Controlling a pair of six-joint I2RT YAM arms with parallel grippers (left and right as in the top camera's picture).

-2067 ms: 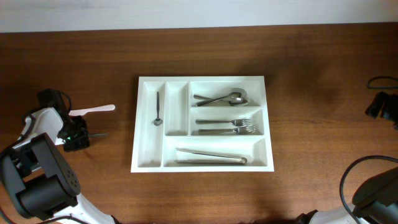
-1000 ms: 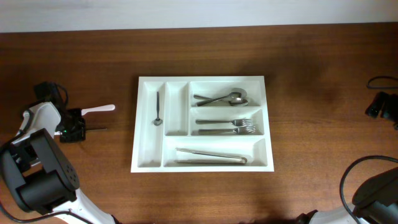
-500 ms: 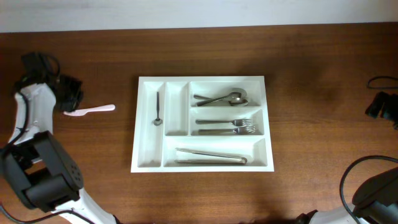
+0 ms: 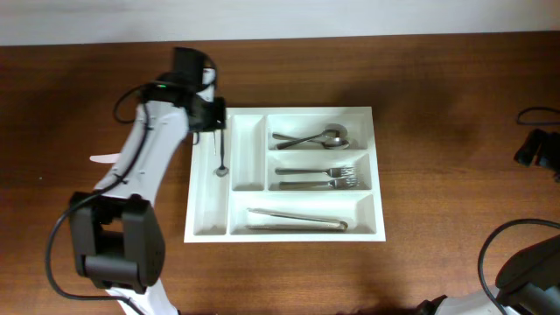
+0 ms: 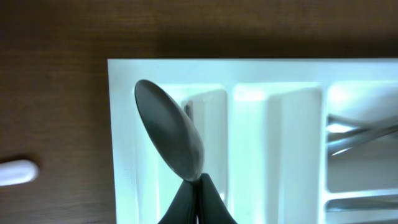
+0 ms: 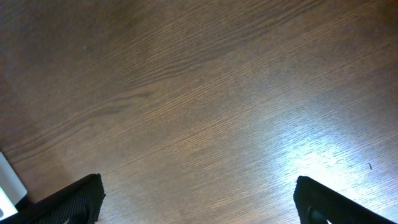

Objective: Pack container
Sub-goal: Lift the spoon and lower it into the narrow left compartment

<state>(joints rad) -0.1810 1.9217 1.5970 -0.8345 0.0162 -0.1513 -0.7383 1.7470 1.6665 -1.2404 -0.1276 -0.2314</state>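
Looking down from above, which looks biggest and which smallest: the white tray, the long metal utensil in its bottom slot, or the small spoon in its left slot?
Largest to smallest:
1. white tray
2. long metal utensil
3. small spoon
All lie at about the same level, so camera nearness hardly matters.

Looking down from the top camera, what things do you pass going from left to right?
First the white plastic utensil → left gripper holding a spoon → forks in the container → right gripper.

Left fingers (image 5: 181, 209) pinched together; right fingers (image 6: 69, 200) spread wide.
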